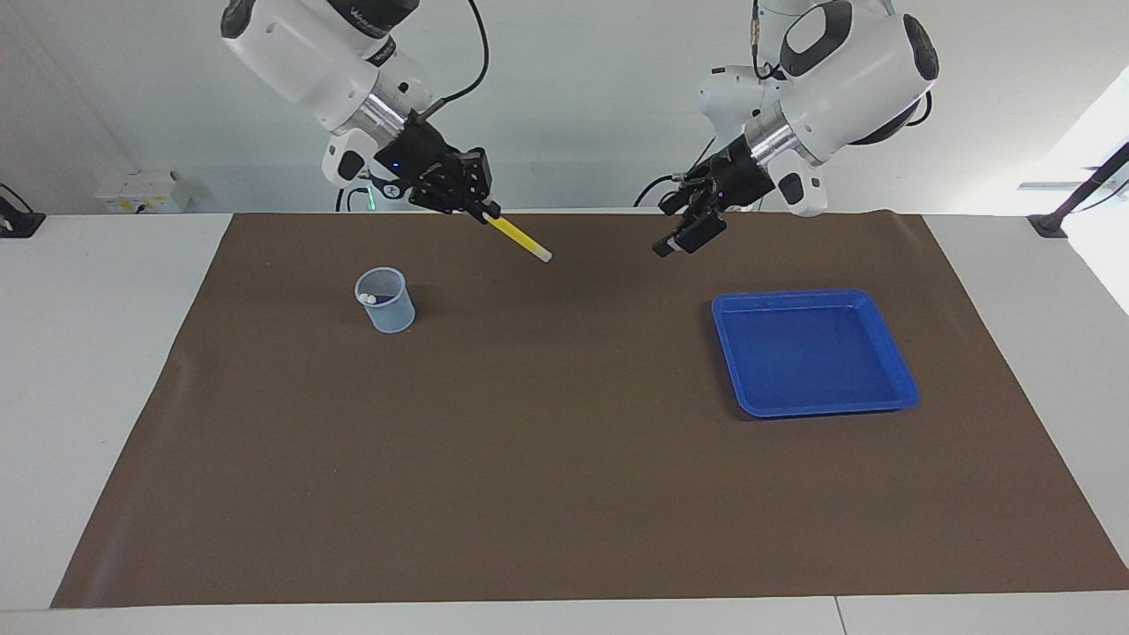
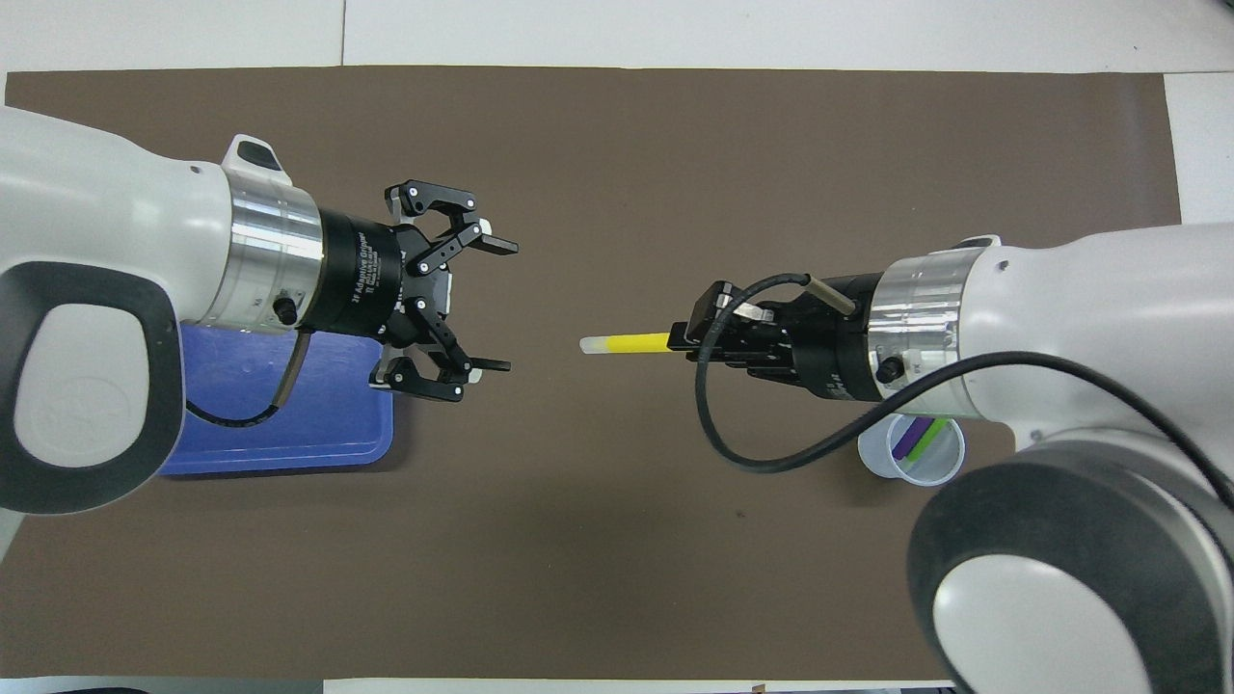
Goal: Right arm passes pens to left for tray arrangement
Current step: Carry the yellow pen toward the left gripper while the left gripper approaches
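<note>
Small translucent plastic cup (image 1: 385,301): upright on the brown mat (image 1: 564,459) covering the white table (image 1: 97,370), toward the right arm's end, below and apart from the right jaws. Inside, slim purple marker pen (image 2: 909,439) and slim bright-green marker pen (image 2: 927,439), leaning side by side.

Right gripper (image 1: 476,205): raised over the mat, tilted down toward the table's middle. Jaws pressed onto one end of the slim yellow marker pen (image 1: 519,238).

Slim yellow marker pen: held clear of the mat, sticking straight out of the right jaws, pale whitish end foremost, aimed at the left jaws. Open gap between pen tip and left jaws; no contact.

Left gripper (image 1: 684,236): raised over the mat, facing the right gripper. Jaws spread wide, nothing between them.

Shallow square bright-blue plastic tray (image 1: 900,388): flat on the mat toward the left arm's end, below the left jaws and nearer to the robots. No pen in it; partly hidden under the left arm in the overhead view.
</note>
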